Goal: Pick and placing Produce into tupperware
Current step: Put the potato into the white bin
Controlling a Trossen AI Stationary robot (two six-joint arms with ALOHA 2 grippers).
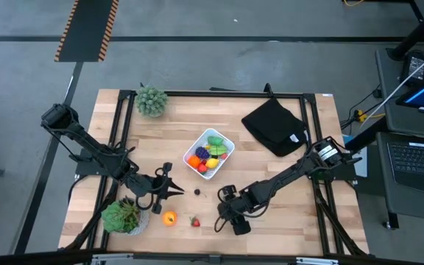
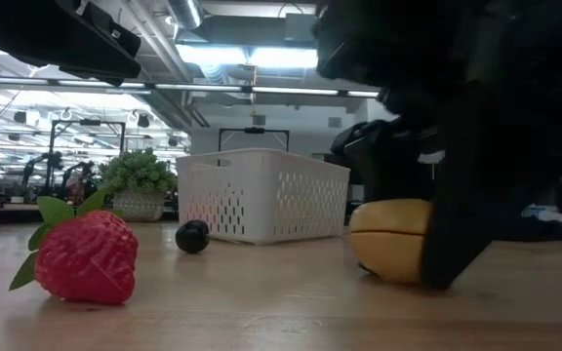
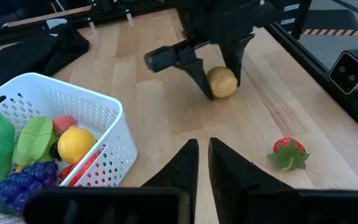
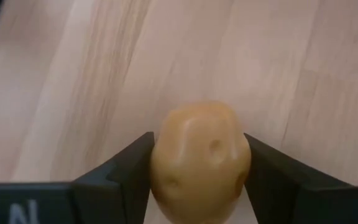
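Note:
The white tupperware [image 1: 230,141] sits mid-table with several toy produce pieces inside, among them purple grapes [image 3: 14,186] and a yellow fruit [image 3: 73,143]. Loose on the wood lie a strawberry [image 1: 194,221], an orange fruit [image 1: 169,218] and a small dark berry [image 1: 197,192]. My right gripper [image 3: 221,78] stands near the table's near edge, shut on a tan potato [image 4: 201,158]. My left gripper [image 1: 177,189] hovers shut, left of the berry, touching nothing. My right gripper pinches the tan potato between its two fingers, one finger [image 4: 126,171] on each side of its body [image 4: 166,155]. The fingers come from above, slanting down. In the low view the potato's underside [image 2: 390,268] rests on the table.
A bushy potted plant [image 1: 124,216] stands at the near left beside my left arm, and another [image 1: 152,101] at the far left. A black cloth [image 1: 274,125] lies at the far right. Bare wood shows between the tupperware and the potato.

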